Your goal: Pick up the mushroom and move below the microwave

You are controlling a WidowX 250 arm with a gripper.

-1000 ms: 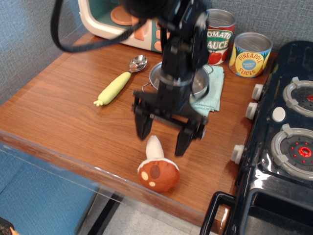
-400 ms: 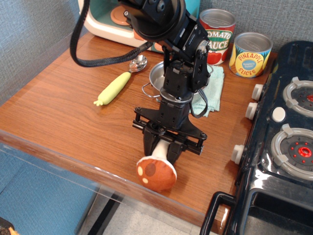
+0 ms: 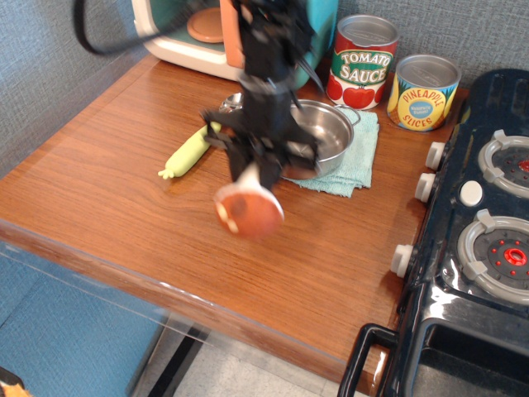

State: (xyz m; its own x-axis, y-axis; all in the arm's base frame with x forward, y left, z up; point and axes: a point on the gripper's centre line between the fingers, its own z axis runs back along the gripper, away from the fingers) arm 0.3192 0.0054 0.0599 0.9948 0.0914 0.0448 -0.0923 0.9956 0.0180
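The mushroom has a reddish-brown cap with pale spots and a white stem. It hangs in the air above the wooden table, blurred by motion. My black gripper is shut on its stem, with the cap pointing down toward the camera. The microwave with a cream body and teal front stands at the back left, partly hidden behind my arm. The gripper is in front of the microwave, over the middle of the table.
A yellow-green-handled spoon lies left of the gripper. A steel pot sits on a teal cloth. Tomato sauce and pineapple cans stand at the back. A black toy stove fills the right side.
The gripper closed on the mushroom's stem near the front edge, then lifted it off the table and carried it back and left toward the microwave.
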